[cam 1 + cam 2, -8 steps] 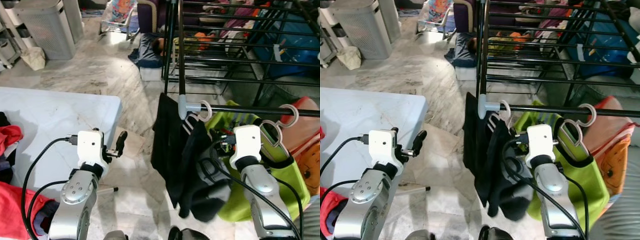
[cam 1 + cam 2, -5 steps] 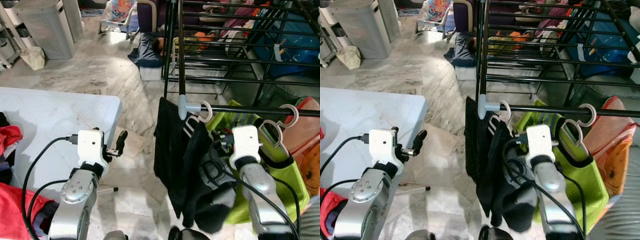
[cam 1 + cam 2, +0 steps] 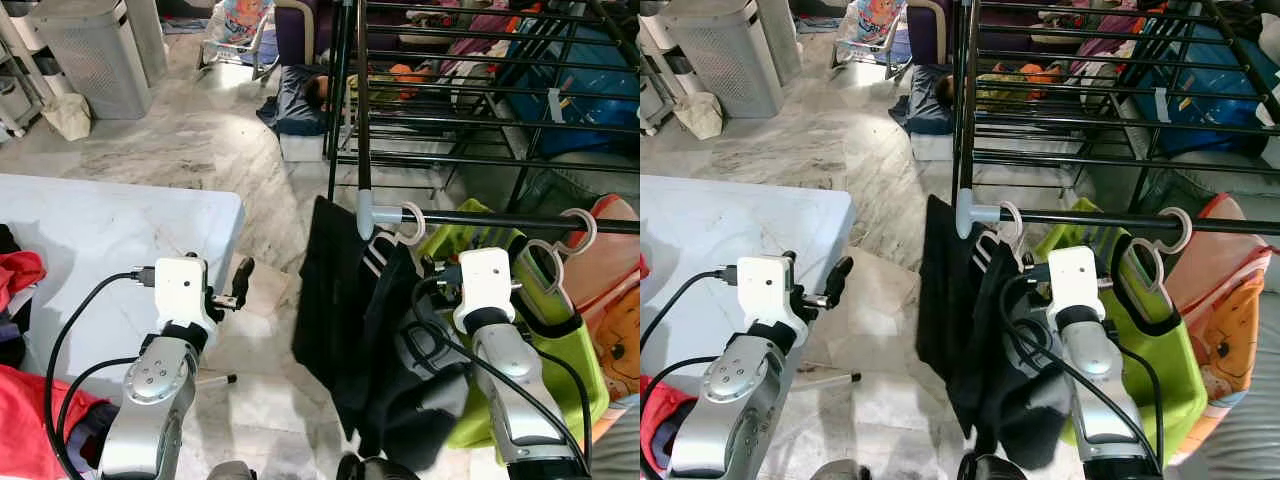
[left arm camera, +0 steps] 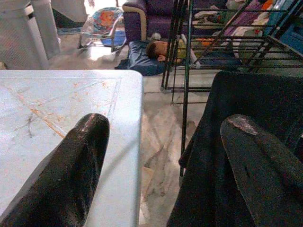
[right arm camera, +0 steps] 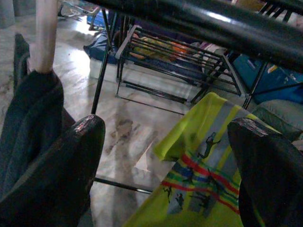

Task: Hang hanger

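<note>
The white hanger (image 3: 410, 222) carrying the black garment (image 3: 355, 320) hooks over the rack's black rail (image 3: 520, 220). The right end effector (image 5: 165, 156) is released just below that rail, holding nothing. The left end effector (image 4: 161, 165) is spread wide, empty, beside the white surface (image 3: 110, 240).

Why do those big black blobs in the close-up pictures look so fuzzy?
They are the gripper's own fingers, too near the lens: soft-edged in the left wrist view, likewise in the right wrist view. The black rail is blurred too; the eye views stay sharp, with daylight glare on the floor.
</note>
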